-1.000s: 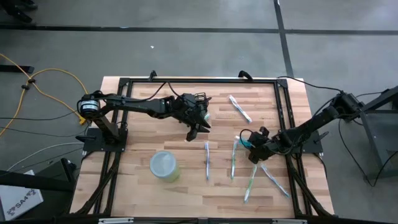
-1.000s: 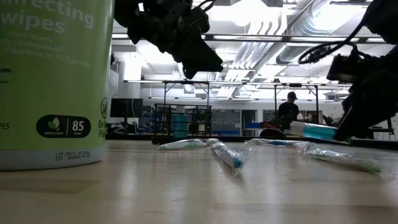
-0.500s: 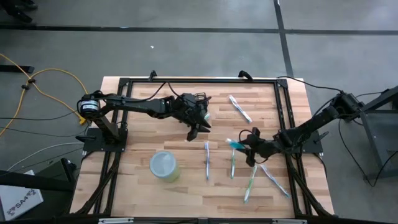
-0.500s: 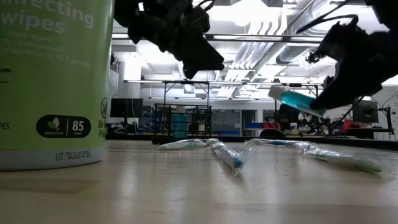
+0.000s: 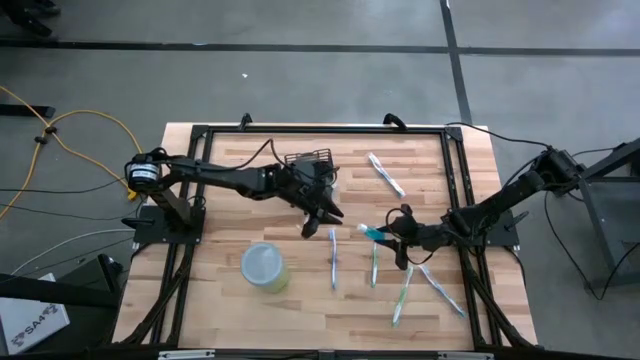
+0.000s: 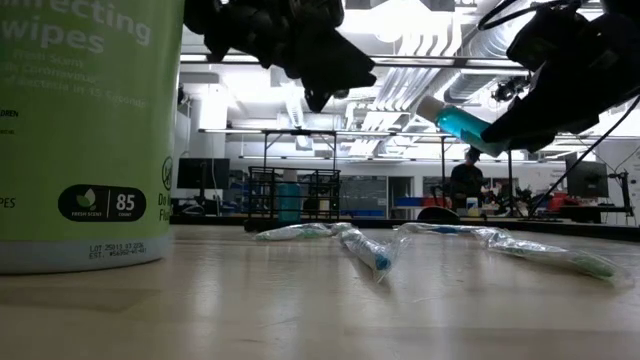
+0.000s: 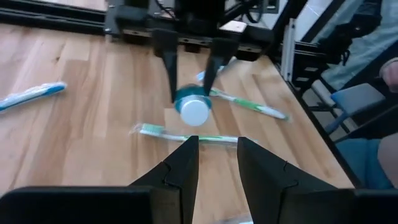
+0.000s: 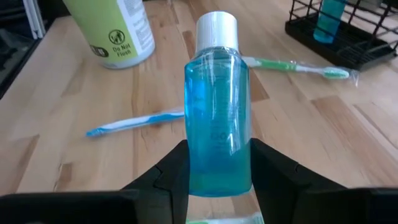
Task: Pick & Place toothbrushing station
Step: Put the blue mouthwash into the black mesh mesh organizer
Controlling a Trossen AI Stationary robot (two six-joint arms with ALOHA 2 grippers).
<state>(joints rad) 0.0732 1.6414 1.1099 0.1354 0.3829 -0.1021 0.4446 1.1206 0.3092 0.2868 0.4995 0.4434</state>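
Where high view blurs, right wrist shows blue bottle (image 8: 217, 124) in right pincer (image 8: 214, 171).

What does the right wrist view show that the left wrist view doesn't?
Only the right wrist view shows the black wire holder with something blue standing in it, and the green wipes tub. Only the left wrist view shows the right gripper from the front, its jaws on either side of the bottle, and the left gripper empty, jaws parted. Both show the blue bottle with its white cap and wrapped toothbrushes on the wooden table.
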